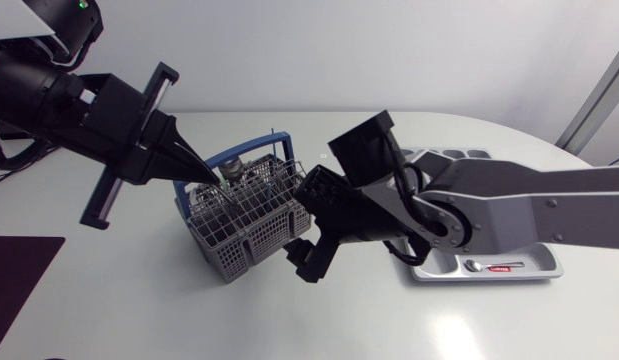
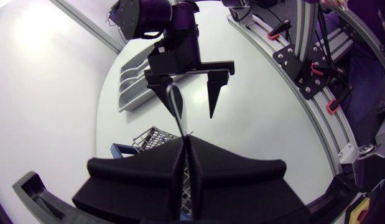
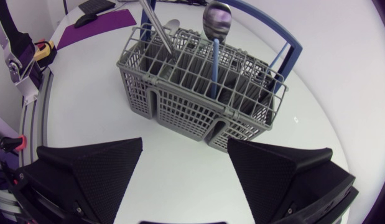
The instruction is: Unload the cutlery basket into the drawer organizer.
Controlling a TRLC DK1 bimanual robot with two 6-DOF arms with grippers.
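Observation:
The grey wire cutlery basket (image 1: 244, 235) (image 3: 180, 106) with a blue handle stands mid-table. My left gripper (image 1: 209, 180) hangs over its back rim, shut on a silver spoon (image 2: 175, 102) (image 3: 156, 25) by the handle, bowl end pointing away from the fingers. A second spoon (image 1: 232, 170) (image 3: 217, 18) stands upright in the basket, its bowl above the rim. My right gripper (image 1: 304, 252) (image 3: 185, 146) (image 2: 191, 112) is open just in front of the basket's long side, holding nothing. The grey drawer organizer (image 1: 534, 270) (image 2: 133, 81) lies at the right, partly hidden by my right arm.
One spoon (image 1: 479, 265) lies in the organizer's front compartment. A dark purple mat (image 1: 19, 280) (image 3: 96, 25) covers the table's left front corner. Bare white tabletop lies in front of the basket and the right gripper.

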